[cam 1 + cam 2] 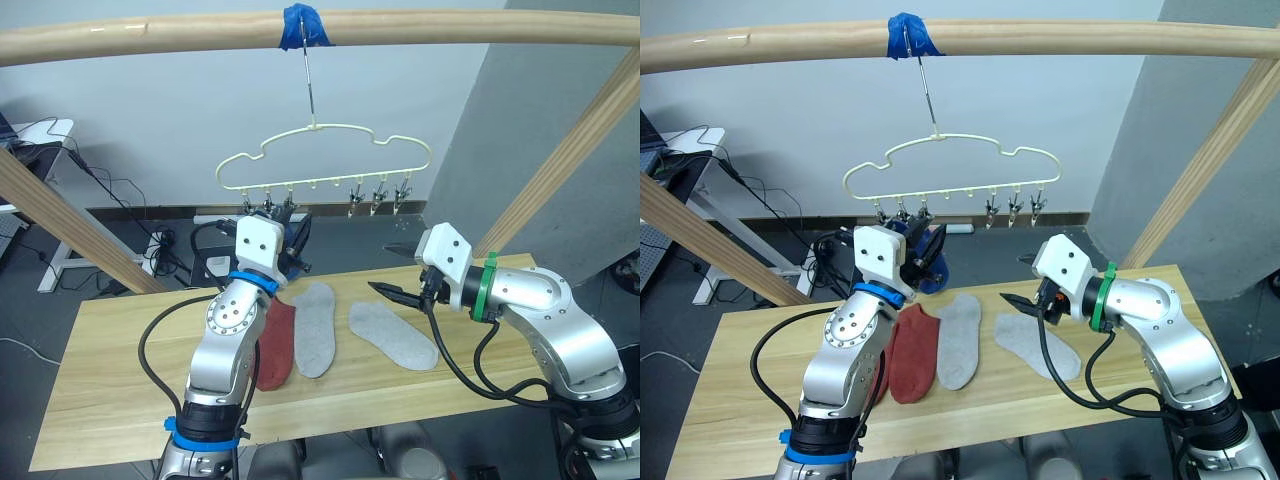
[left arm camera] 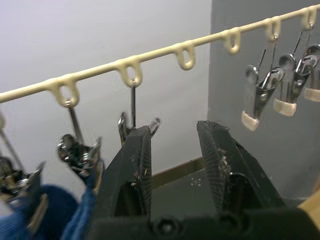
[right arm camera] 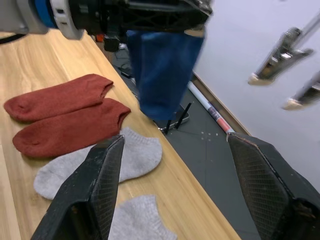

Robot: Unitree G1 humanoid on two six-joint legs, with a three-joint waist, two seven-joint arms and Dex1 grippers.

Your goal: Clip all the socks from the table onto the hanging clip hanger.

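Observation:
The pale yellow clip hanger [image 1: 320,182] hangs from a taped pole above the table [image 1: 120,340]. My left gripper [image 2: 175,130] is raised to its row of clips and open, one finger beside a metal clip [image 2: 134,120]. A blue sock [image 3: 165,65] hangs from the clips at the hanger's left end, just behind that gripper. On the table lie two rust-red socks [image 3: 60,97] [image 3: 70,130], partly hidden by my left arm, and two light grey socks [image 1: 315,325] [image 1: 392,335]. My right gripper [image 1: 395,270] hovers open above the right grey sock.
A thick wooden pole with blue tape [image 1: 300,25] spans the top, held by slanted wooden posts [image 1: 70,230] [image 1: 570,160] on both sides. Several free clips [image 2: 260,95] hang on the hanger's right half. Cables and a desk sit on the floor behind.

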